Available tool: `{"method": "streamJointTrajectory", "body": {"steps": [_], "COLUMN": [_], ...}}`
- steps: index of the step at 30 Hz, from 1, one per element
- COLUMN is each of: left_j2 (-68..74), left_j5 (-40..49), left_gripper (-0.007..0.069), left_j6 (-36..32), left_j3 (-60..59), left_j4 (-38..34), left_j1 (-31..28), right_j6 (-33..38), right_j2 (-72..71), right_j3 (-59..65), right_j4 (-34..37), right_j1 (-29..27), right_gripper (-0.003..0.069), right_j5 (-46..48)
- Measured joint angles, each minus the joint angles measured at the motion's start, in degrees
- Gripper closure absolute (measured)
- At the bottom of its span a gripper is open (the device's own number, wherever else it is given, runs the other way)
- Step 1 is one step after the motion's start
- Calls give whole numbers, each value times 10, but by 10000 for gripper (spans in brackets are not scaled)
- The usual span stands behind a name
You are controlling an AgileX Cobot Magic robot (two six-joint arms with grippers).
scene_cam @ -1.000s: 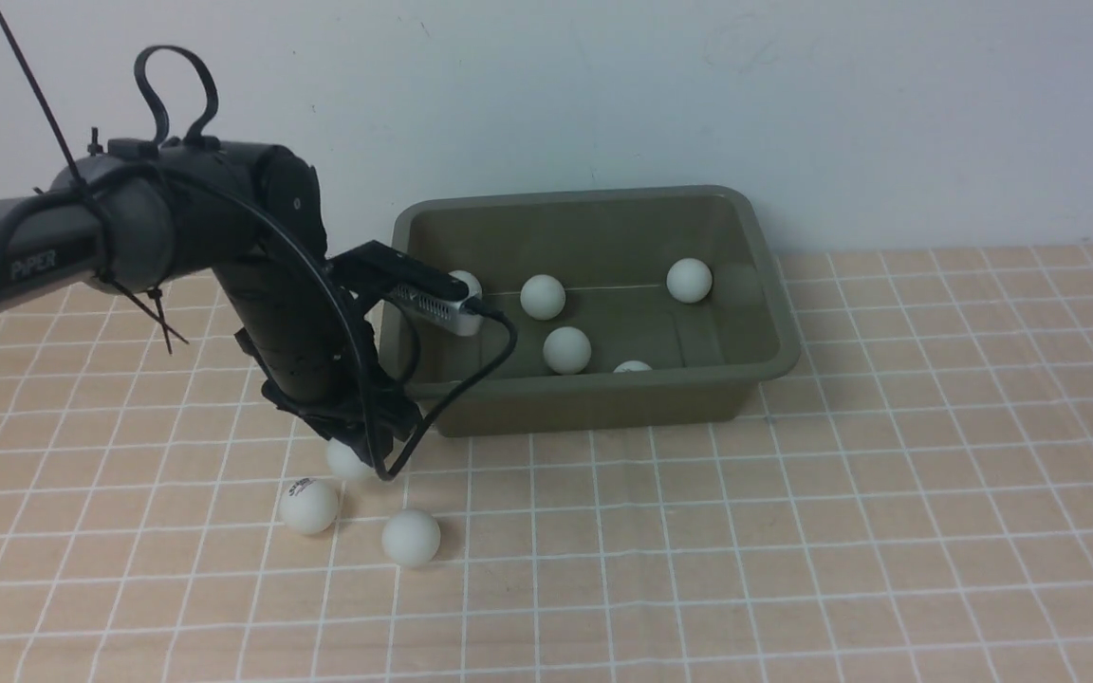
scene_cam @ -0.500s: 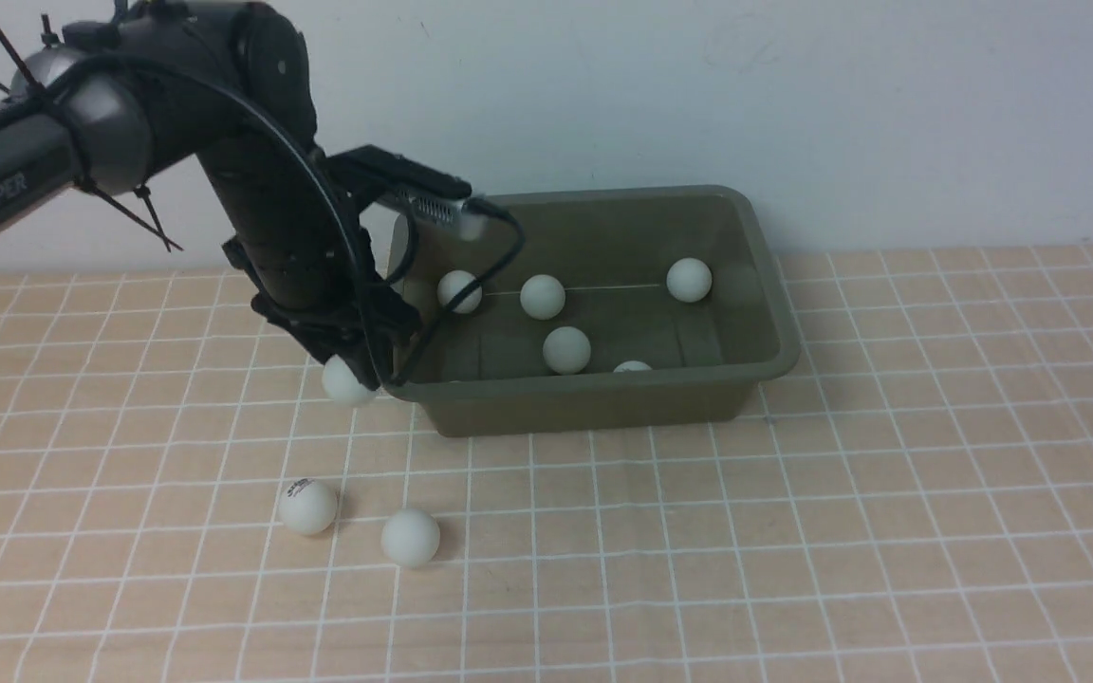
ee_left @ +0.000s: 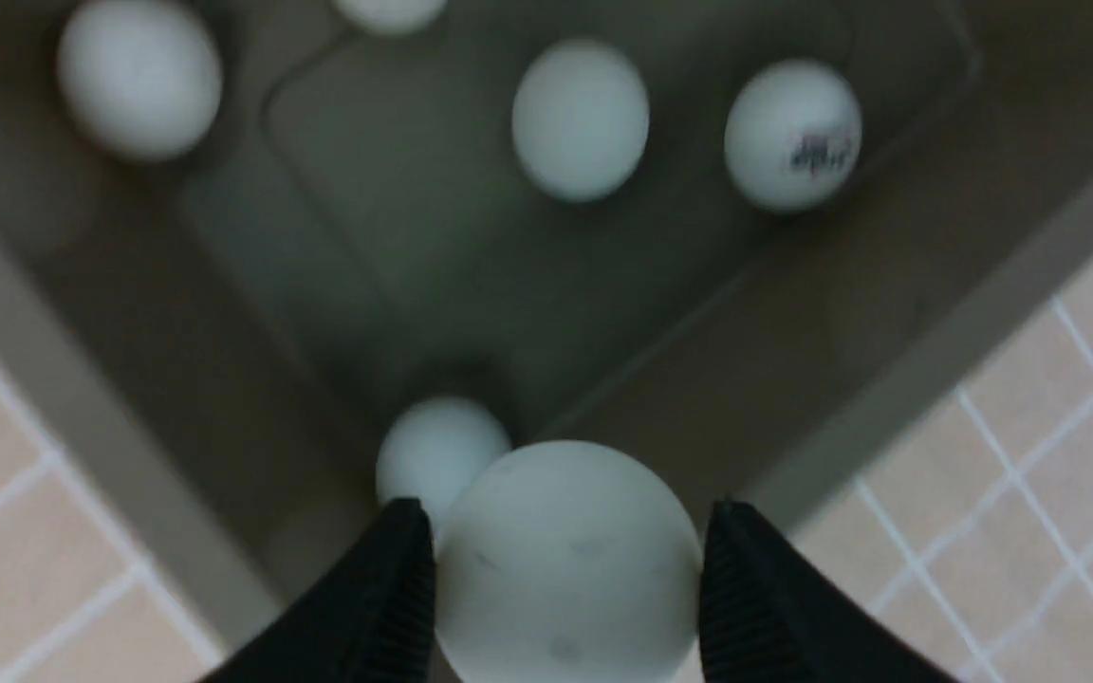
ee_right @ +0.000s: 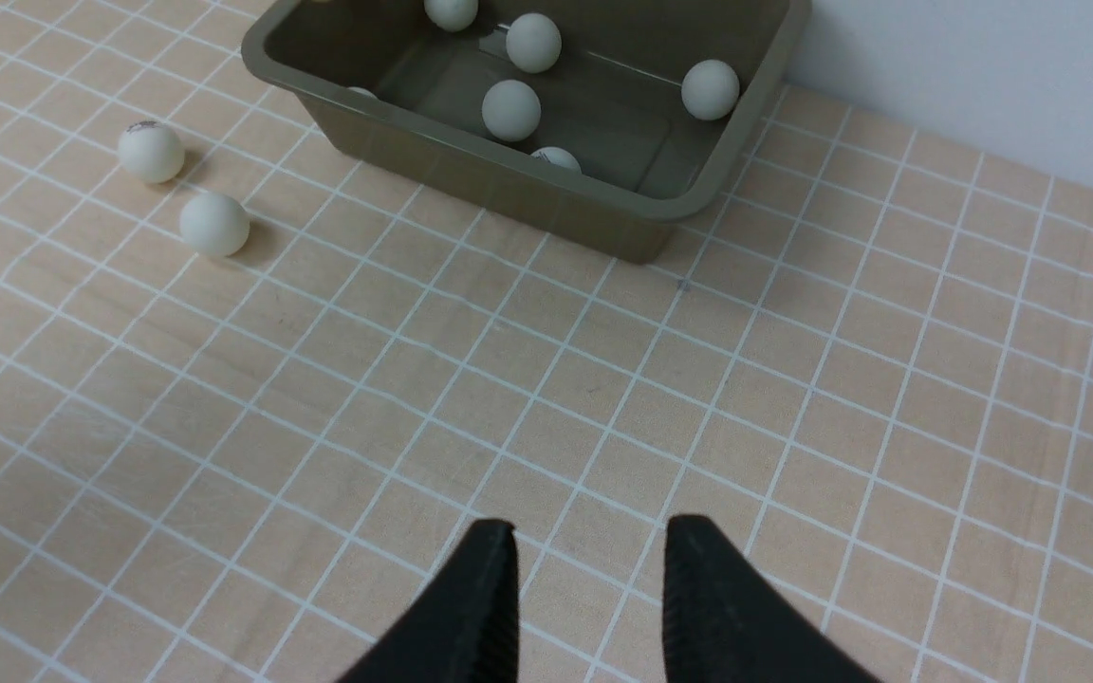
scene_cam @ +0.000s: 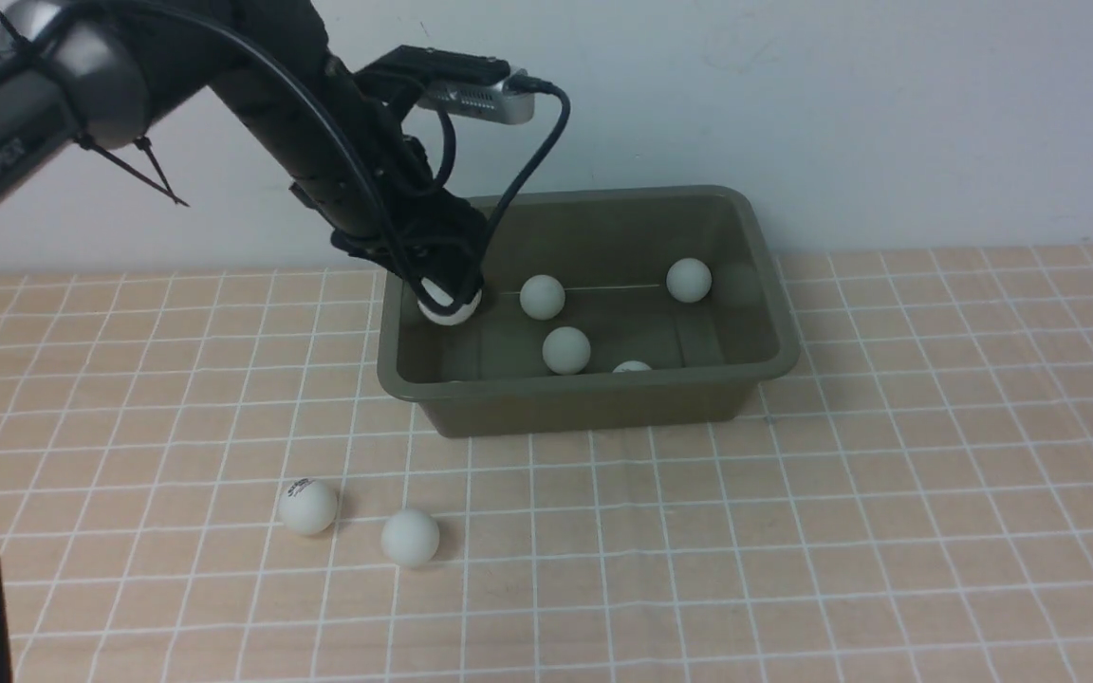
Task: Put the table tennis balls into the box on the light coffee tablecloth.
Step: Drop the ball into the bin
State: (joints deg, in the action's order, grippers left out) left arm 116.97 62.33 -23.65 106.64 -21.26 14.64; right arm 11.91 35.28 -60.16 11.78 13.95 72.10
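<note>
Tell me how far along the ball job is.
At least five balls lie in the box. The left gripper holds another ball over the box, not yet released. Two balls are left on the tablecloth. The right gripper is open and empty.

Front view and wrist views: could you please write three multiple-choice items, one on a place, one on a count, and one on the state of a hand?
1. The held ball in the left hand is:
A. over the box
B. behind the box
C. right of the box

2. Number of loose balls on the tablecloth, outside the box:
A. none
B. two
C. five

3. The right hand is:
A. open and empty
B. shut on a ball
C. shut on the box's rim

Answers:
1 A: the left wrist view shows the box's floor beneath it.
2 B: both lie in front of the box.
3 A: only tablecloth shows between its fingers.
</note>
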Motion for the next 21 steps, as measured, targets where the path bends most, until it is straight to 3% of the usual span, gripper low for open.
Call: {"method": "streamJointTrajectory", "body": {"steps": [5,12,15,21], "left_j2": [34,67,68,54], "left_j5": [-39,-60,-59,30], "left_gripper": [333,183,154,172], "left_j6": [-45,-66,-66,-56], "left_j3": [0,0,2,56], "left_j4": [-14,-16,-16,23], "left_j1": [0,0,0,-4], "right_j6": [0,0,0,4], "right_j2": [0,0,0,0], "right_j3": [0,0,0,0], "right_j4": [0,0,0,-1], "right_j1": [0,0,0,0], "right_gripper": [448,448,448,448], "right_j5": [0,0,0,0]}}
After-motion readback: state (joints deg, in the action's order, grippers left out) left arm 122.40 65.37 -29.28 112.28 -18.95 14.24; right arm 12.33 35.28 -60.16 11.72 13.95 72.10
